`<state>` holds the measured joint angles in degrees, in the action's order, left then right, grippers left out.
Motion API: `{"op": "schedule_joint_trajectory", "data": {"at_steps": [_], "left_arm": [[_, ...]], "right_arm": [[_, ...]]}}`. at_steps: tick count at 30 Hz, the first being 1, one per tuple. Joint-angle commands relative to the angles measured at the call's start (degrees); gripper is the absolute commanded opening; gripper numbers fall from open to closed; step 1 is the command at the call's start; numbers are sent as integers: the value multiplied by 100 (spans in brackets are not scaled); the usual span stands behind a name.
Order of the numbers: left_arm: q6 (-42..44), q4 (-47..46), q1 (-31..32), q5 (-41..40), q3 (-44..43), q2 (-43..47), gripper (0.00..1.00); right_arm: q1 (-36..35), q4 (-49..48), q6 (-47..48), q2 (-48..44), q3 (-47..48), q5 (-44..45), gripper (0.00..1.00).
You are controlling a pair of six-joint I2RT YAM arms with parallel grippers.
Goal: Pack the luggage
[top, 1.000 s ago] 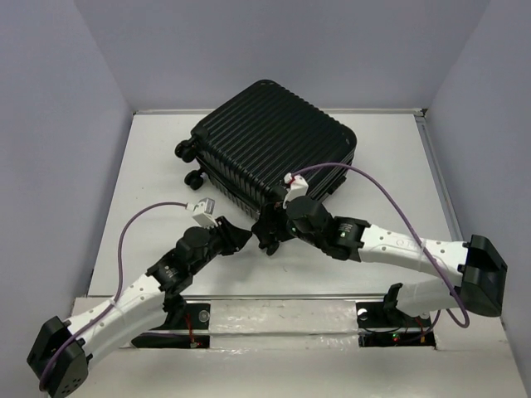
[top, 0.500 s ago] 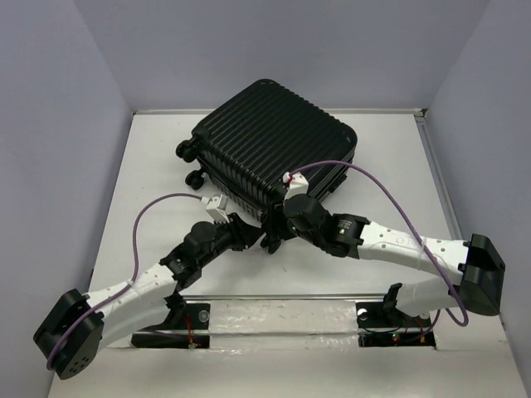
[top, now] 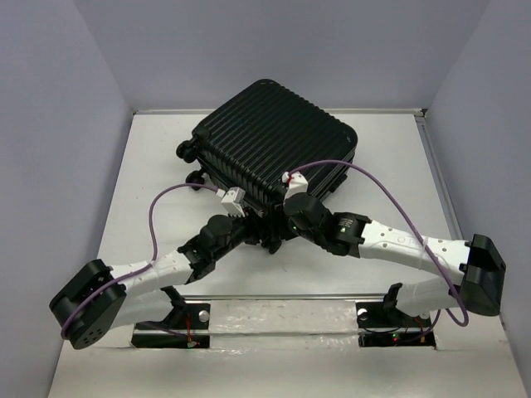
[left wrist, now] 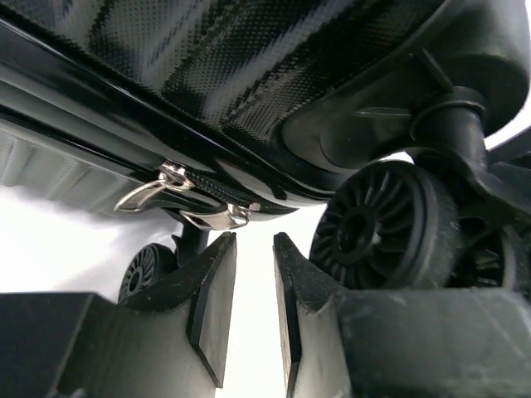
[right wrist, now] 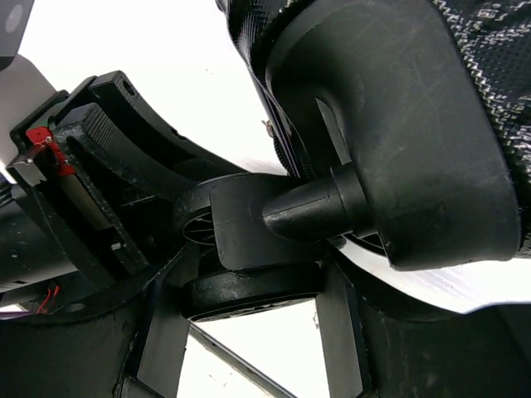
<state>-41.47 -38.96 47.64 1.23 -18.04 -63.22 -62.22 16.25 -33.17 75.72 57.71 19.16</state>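
Observation:
The luggage (top: 270, 141) is a black ribbed suitcase lying closed on the table. My right gripper (top: 272, 238) is at its near corner, shut on a black caster wheel (right wrist: 249, 290) that sits between the two fingers (right wrist: 162, 332). My left gripper (top: 253, 230) is just left of it at the same corner. In the left wrist view the left gripper (left wrist: 253, 245) has a narrow gap between its jaws and holds nothing. Two silver zipper pulls (left wrist: 217, 217) hang from the luggage's seam just above the left fingertip. A caster wheel (left wrist: 377, 228) is to its right.
Two more caster wheels (top: 189, 164) stick out at the luggage's left side. A white table (top: 149, 199) with raised edges is enclosed by grey walls. Purple cables loop over both arms, and the two wrists are close together.
My left arm has stretched forward and to the right, bringing its gripper up to the luggage's near corner beside the right gripper. The right arm and the luggage have barely moved.

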Motion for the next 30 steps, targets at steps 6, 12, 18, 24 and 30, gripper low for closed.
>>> {"op": "schedule_joint_trajectory", "data": {"at_steps": [6,12,18,24,30], "left_arm": [[96,-709,140,-1749,-270,-138,36],[315,-604,193,-1899,-296,-94,43],[561,-578,255,-1539,-349,-296,43],[772,-420,351,-1521,-288,-305,35],[1027,-121,413,-1381,-218,-60,44]], "right_arm": [[34,-579,65,-374,21,-430,8],[34,-614,38,-418,-120,-448,7],[34,-632,47,-427,-146,-439,7],[34,-632,56,-453,-181,-404,7],[34,-623,82,-488,-181,-404,7]]}}
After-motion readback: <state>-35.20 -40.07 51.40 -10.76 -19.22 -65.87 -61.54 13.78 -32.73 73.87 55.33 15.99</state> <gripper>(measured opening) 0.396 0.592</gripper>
